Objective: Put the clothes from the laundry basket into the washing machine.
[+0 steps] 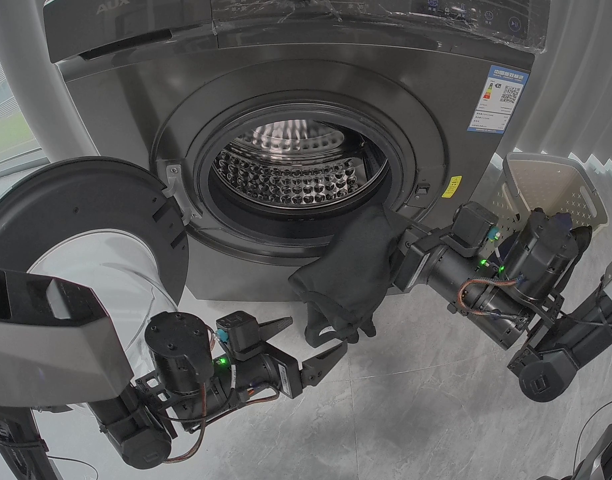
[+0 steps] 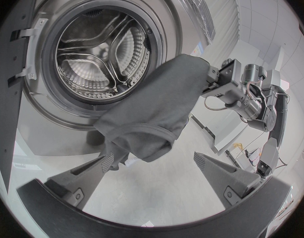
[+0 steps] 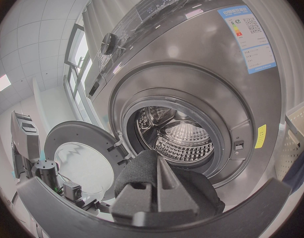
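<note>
Before the drum (image 1: 296, 168), right tool (image 3: 157, 169) clamps dark garment (image 1: 349, 268); left tool (image 1: 316, 336) spread.

Grey marbled floor tiles (image 1: 412, 408), white pleated curtains (image 1: 586, 61), window (image 3: 75, 48), panelled ceiling (image 3: 29, 23)

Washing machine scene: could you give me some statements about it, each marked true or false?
1. The round door of the grey washing machine stands open. True.
2. The right gripper is shut on a dark grey garment. True.
3. That garment lies wholly inside the shiny steel drum. False: it hangs outside, before the opening's lower rim.
4. The left gripper grips the garment too. False: its jaws are open, near the garment's hanging end.
5. The white perforated laundry basket stands on the robot's left. False: it stands on the robot's right, beside the machine.
</note>
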Robot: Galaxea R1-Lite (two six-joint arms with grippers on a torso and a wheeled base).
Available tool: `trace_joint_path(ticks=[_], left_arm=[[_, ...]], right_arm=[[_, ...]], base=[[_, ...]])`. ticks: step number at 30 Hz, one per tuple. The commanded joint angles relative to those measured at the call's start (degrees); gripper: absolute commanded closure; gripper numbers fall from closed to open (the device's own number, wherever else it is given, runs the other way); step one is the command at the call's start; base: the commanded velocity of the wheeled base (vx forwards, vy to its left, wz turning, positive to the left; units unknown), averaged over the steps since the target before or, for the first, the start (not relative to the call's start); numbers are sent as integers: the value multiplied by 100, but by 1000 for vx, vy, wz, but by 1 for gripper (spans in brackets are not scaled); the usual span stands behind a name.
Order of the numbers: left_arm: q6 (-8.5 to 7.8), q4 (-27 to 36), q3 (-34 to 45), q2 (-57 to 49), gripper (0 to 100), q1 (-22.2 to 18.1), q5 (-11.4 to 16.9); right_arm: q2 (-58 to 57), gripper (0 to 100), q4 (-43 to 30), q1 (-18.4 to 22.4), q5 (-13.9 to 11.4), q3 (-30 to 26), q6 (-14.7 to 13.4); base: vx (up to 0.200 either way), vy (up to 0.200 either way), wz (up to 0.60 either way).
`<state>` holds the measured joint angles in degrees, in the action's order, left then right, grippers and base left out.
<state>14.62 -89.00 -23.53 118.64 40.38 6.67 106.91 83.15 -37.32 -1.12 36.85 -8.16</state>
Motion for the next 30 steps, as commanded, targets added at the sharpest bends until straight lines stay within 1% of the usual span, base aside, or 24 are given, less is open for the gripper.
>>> trace_joint_path(ticks=[1,3,4,6,9,12,14,17,20,25,29,30], left_arm=[[-38,-21,-47,124,0,146,10],[-64,-21,-55,160,0,164,10],[-152,-21,-73,239,0,208,10],[-258,-21,-135,353,0,208,10],[-354,-21,-293,555,0,199,1],[-372,-21,-451,652,0,181,-8],[-372,-21,-767,792,0,155,-69],[-372,-21,-1013,924,0,128,-131],[-372,-21,-1189,1038,0,32,-333],[-372,-21,-1365,1082,0,-82,-482],[-354,-21,-1585,1162,0,-162,-702],[-354,-21,-1637,1170,100,-188,-755]], right_arm=[[198,100,-1,14,-2,182,-2],[216,100,-1,14,7,226,-11],[225,100,-10,5,7,296,-11],[234,100,-18,-21,7,331,-11],[242,100,-27,-48,15,349,-11],[251,100,-27,-48,15,349,-11],[251,100,-18,-48,24,340,-19],[251,100,-10,-74,24,331,-28],[242,100,-10,-109,24,331,-28],[242,100,-10,-144,24,340,-28],[242,100,-10,-153,24,340,-28],[242,100,-10,-153,24,340,-37]], base=[[0,0,0],[0,0,0],[0,0,0],[0,0,0],[0,0,0],[0,0,0],[0,0,0],[0,0,0],[0,0,0],[0,0,0],[0,0,0],[0,0,0]])
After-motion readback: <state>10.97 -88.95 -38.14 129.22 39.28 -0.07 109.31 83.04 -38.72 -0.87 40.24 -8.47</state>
